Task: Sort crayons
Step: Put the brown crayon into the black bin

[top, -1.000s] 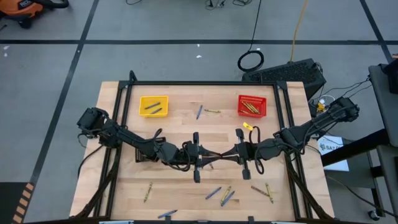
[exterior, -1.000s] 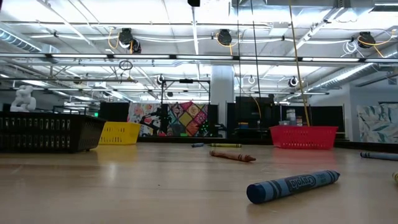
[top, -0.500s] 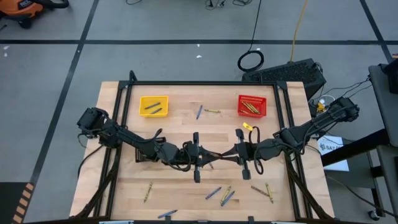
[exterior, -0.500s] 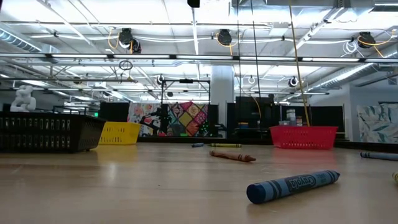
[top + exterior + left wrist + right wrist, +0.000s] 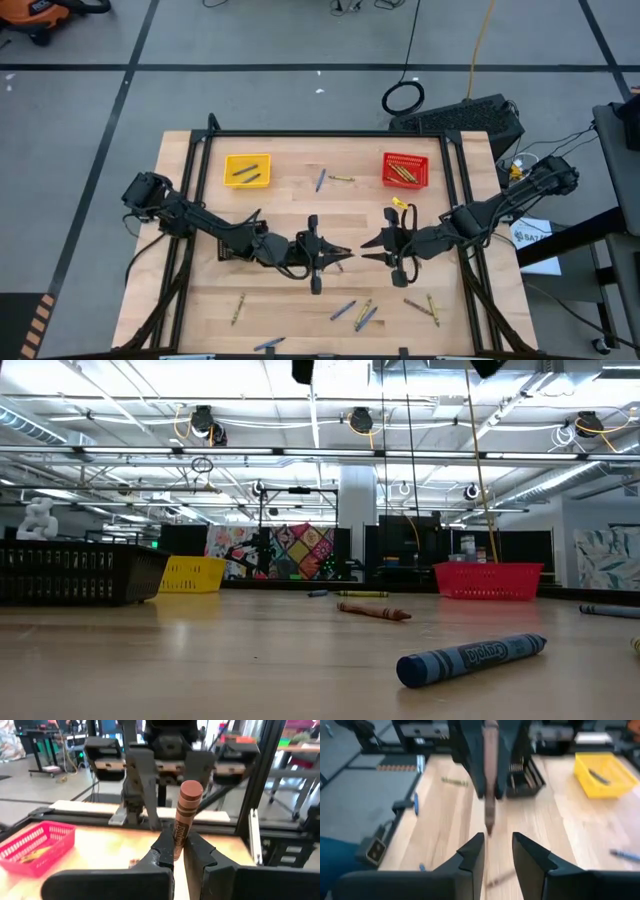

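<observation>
My left gripper (image 5: 337, 252) is shut on a brown crayon (image 5: 183, 817) above the table's middle. My right gripper (image 5: 367, 248) faces it from the right, open and empty, its fingers (image 5: 471, 852) just short of the crayon's tip (image 5: 489, 826). Loose crayons lie flat on the wood: a blue one (image 5: 320, 180) and a yellow-green one (image 5: 342, 179) at the far middle, several (image 5: 362, 313) near the front edge, and a blue one (image 5: 470, 658) and a brown one (image 5: 373, 610) in the low view. My left gripper pinches the brown crayon's lower part (image 5: 176, 840) between its two fingertips. The fingers come level from the table's left and lie across the crayon. The crayon sticks out above and below the fingertips, its ends (image 5: 190, 790) free, lifted clear of the table.
A yellow basket (image 5: 247, 169) with two crayons stands at the far left, a red basket (image 5: 405, 170) with yellow-green crayons at the far right. A black basket (image 5: 80, 572) stands under my left arm. A black frame (image 5: 330, 134) edges the table.
My right gripper has opened but stayed close to the brown crayon. The crayon stays in my left gripper, which has kept its place.
</observation>
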Action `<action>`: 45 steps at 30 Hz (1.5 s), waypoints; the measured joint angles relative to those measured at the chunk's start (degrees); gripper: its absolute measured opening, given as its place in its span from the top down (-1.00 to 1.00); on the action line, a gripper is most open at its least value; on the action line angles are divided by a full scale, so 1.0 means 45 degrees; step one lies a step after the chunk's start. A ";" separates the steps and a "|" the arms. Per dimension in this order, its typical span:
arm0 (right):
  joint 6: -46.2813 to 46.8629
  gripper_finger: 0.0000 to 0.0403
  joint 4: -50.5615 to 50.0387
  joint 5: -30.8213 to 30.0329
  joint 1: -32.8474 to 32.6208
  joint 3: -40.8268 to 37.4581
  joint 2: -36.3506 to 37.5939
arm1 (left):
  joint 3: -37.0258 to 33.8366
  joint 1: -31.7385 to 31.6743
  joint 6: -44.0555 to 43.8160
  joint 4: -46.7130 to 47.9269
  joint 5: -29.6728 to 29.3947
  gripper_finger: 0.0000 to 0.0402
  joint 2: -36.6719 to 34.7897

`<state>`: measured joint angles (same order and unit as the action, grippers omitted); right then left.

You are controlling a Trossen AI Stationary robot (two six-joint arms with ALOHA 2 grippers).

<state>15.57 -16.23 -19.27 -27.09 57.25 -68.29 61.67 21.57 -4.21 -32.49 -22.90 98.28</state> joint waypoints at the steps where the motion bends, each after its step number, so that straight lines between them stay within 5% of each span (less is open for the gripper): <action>1: 0.0184 0.55 -0.0271 -0.0001 0.0000 0.0000 0.0000 | 0.0000 0.0061 0.0000 0.0232 -0.0162 0.95 0.0005; 10: 0.1864 0.55 -0.2196 0.0010 0.0000 0.0000 0.0000 | -0.0005 0.0124 -0.2428 0.4669 -0.1104 0.95 -0.0389; 27: 0.2060 0.55 -0.2361 0.0015 -0.0005 0.0000 0.0005 | -0.0015 0.0165 -0.7324 1.4603 -0.0549 0.93 -0.1985; 45: 0.2065 0.55 -0.2371 0.0019 -0.0005 0.0000 0.0005 | -0.0015 0.0634 -0.9666 1.9161 0.1445 0.92 -0.2263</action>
<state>24.86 -26.89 -19.18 -27.11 57.25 -68.27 61.60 24.43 -47.70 53.73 -16.40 88.09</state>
